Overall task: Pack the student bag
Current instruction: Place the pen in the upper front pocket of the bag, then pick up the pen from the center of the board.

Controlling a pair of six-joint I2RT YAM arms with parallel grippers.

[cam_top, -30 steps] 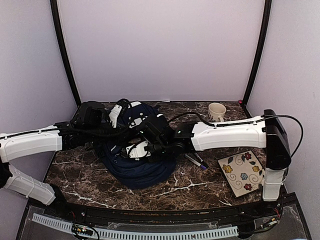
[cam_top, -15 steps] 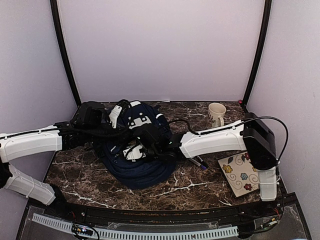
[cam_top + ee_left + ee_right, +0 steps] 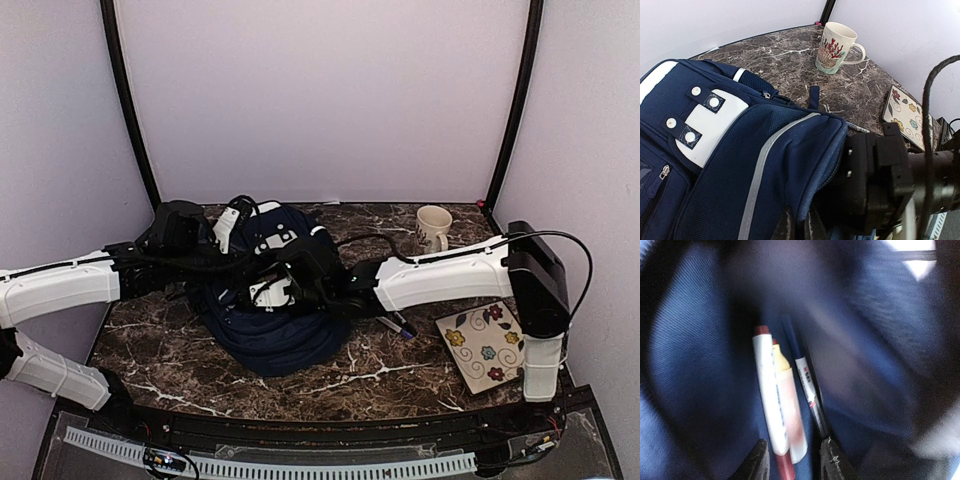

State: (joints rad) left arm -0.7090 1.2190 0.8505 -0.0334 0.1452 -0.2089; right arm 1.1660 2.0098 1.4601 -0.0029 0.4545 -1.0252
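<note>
The navy student bag lies in the middle of the table, with its white slotted patch facing up. My left gripper is shut on the fabric rim of the bag's opening and holds it lifted. My right gripper is inside the student bag, open. A white marker, a pink highlighter and a thin blue pen lie loose on the lining just ahead of its fingertips. From above, the right gripper is sunk into the opening.
A shell-print mug stands at the back right. A flowered square plate lies at the right front. A pen lies on the marble between bag and plate. The right arm's black wrist fills the opening.
My right gripper has pushed left, deeper into the bag, and its jaws have opened, so the pens lie free. The left gripper has kept its grip on the rim.
</note>
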